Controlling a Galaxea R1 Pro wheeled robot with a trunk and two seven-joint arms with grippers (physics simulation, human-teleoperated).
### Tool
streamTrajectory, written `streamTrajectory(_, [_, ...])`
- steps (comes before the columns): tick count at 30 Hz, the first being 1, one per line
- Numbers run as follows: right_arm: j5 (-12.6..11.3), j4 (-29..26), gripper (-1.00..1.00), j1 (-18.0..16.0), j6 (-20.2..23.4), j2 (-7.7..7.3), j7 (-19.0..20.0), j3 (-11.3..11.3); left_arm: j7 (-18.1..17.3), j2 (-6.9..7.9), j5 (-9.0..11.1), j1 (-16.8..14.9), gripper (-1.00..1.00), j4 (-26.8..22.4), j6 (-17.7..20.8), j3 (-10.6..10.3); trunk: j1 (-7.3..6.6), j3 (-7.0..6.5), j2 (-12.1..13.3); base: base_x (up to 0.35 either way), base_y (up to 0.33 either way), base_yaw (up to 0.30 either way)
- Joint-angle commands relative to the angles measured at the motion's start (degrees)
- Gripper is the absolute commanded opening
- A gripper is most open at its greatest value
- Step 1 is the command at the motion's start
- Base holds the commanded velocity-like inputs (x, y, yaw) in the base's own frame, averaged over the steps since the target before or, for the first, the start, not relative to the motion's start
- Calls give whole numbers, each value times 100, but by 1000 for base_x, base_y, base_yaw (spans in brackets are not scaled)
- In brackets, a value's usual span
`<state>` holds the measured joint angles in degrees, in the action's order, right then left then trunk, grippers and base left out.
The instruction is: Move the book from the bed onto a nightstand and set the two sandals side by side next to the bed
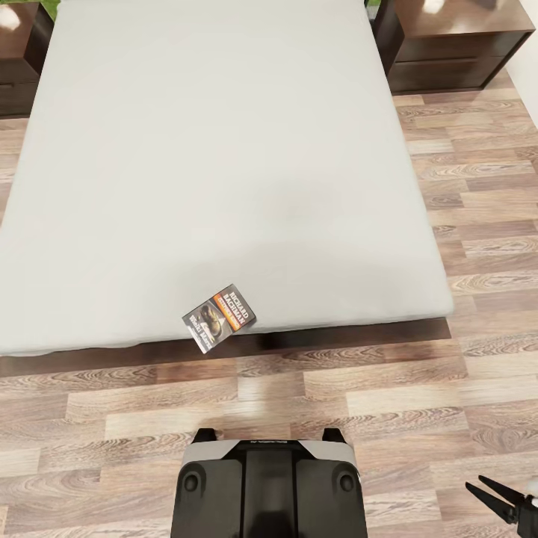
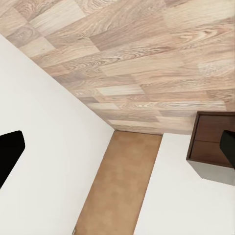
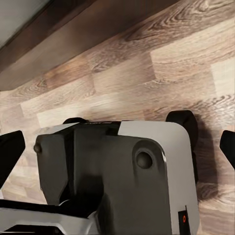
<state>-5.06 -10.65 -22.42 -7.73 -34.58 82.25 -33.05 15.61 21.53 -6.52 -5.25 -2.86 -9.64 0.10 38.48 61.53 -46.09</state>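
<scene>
The book (image 1: pixel 219 317), dark with an orange band, lies flat on the near edge of the pale-grey bed (image 1: pixel 224 149), slightly overhanging the dark frame. A nightstand (image 1: pixel 457 37) stands at the bed's far right corner, and another nightstand (image 1: pixel 19 56) at the far left. My right gripper (image 1: pixel 496 496) hangs open low over the floor, right of my base and well short of the book. In the right wrist view the right gripper (image 3: pixel 117 149) has its fingers spread wide, with nothing between them. My left gripper (image 2: pixel 117 149) is open and empty too. The sandals are out of view.
My dark base (image 1: pixel 269 486) stands on the wood-plank floor (image 1: pixel 418 403) just in front of the bed. The left wrist view looks at floor planks, a white wall (image 2: pixel 44 147), a brown panel (image 2: pixel 122 181) and a dark brown cabinet (image 2: pixel 210 142).
</scene>
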Motion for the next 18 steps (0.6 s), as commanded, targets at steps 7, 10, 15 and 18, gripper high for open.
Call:
streamTrajectory(7, [-39, 12, 100, -12, 179, -128, 775, -353, 12, 0, -60, -2, 100, 7, -12, 5, 1, 3, -4, -13, 0, 0])
streamTrajectory(10, [-36, 11, 100, -13, 298, -170, 775, -494, 9, 0, -60, -2, 100, 10, -12, 4, 1, 3, -4, -22, 0, 0])
streamTrajectory(15, [-33, 7, 100, -15, 456, -223, 775, -649, 6, -3, -60, -2, 100, 11, -12, 2, 1, 3, -4, -26, 0, 0])
streamTrajectory(18, [-32, 5, 100, -16, 502, -236, 775, -685, 5, -5, -60, -2, 100, 12, -12, 1, 1, 3, -4, -20, 0, 0])
